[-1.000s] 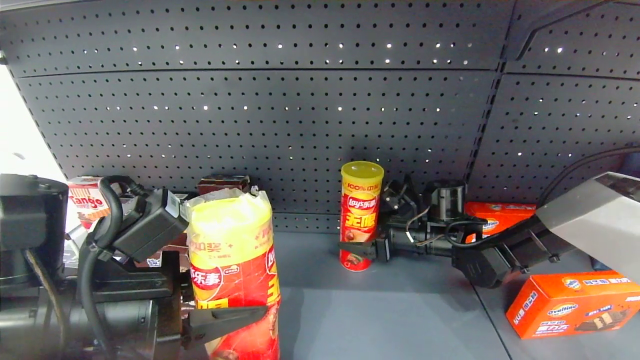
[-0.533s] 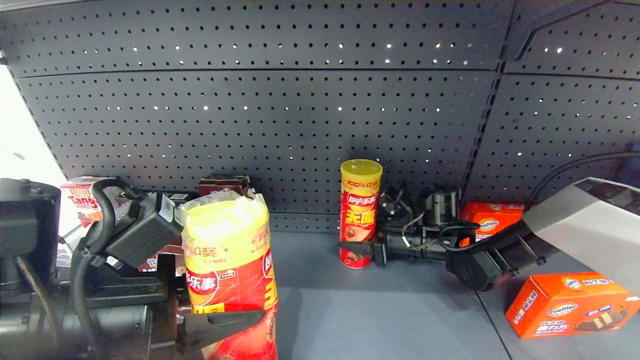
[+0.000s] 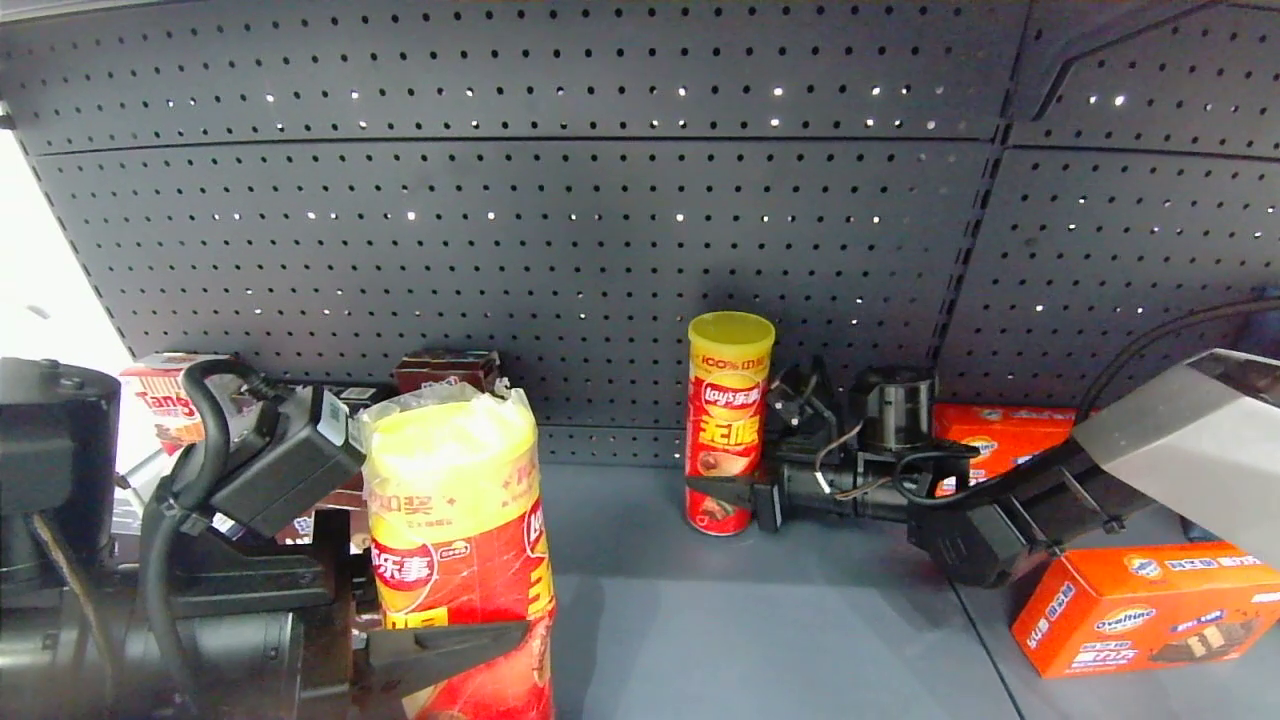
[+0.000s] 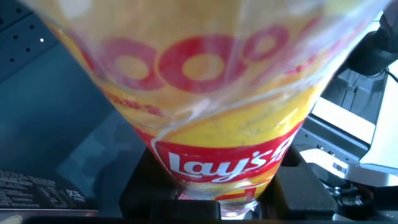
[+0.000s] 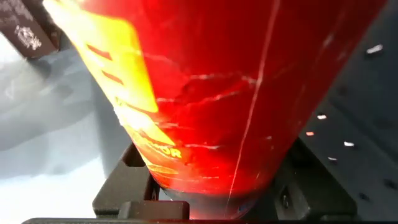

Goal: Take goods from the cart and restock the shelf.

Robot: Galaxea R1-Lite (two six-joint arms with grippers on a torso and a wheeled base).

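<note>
Nearest, on the left, the left pincer (image 3: 470, 628) is clamped on a tall wrapped chip can (image 3: 455, 520), held upright at the grey shelf's (image 3: 760, 620) front; an orange box (image 3: 1140, 610) lies to the right. Farther back, the right pincer (image 3: 715, 490) is clamped low on a smaller chip can (image 3: 728, 400), upright near the pegboard wall (image 3: 500, 230).

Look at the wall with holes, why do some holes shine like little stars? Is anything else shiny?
Head view: light from behind shows through some holes in the wall; the big wrapped can throws a soft shadow on the shelf. Left wrist view: pale glare streaks on that can's plastic wrap. Right wrist view: thin bright glints on the small can.
</note>
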